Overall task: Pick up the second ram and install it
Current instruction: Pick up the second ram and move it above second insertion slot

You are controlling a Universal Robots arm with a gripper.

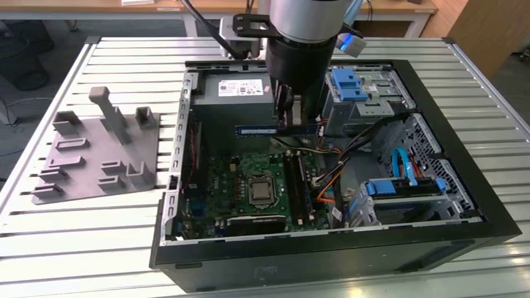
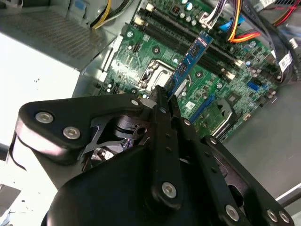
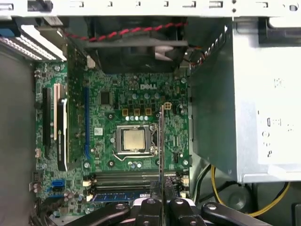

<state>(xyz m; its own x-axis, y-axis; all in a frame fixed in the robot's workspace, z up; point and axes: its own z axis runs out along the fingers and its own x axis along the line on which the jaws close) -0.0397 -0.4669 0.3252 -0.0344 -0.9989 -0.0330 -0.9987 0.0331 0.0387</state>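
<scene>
We see the slatted counter (image 1: 99,230) spread wide beneath everything. On it stands the open computer case (image 1: 463,245), and the arm (image 1: 302,25) reaches down into it so that the fingers (image 1: 291,118) hang within its walls. Well apart from the fingers, toward the exterior view's left, a grey holder plate (image 1: 91,161) with upright pegs lies on the counter outside the case. In the exterior view the grey power supply (image 1: 236,93) stands just behind the fingers, and the green motherboard (image 1: 236,180) lies on the case floor below them. The fingers are closed tight on the second ram (image 1: 257,130), a blue stick held on edge with its long side level, up above the motherboard and apart from it. In the second wrist view the stick (image 2: 190,61) juts straight out from the fingers (image 2: 162,99) over the board. In the first wrist view we see it (image 3: 161,141) edge-on, passing just beside the processor socket (image 3: 133,140). The long black slots (image 3: 136,178) lie closest under the fingers (image 3: 162,205), and another blue stick (image 3: 120,195) sits in one of them.
</scene>
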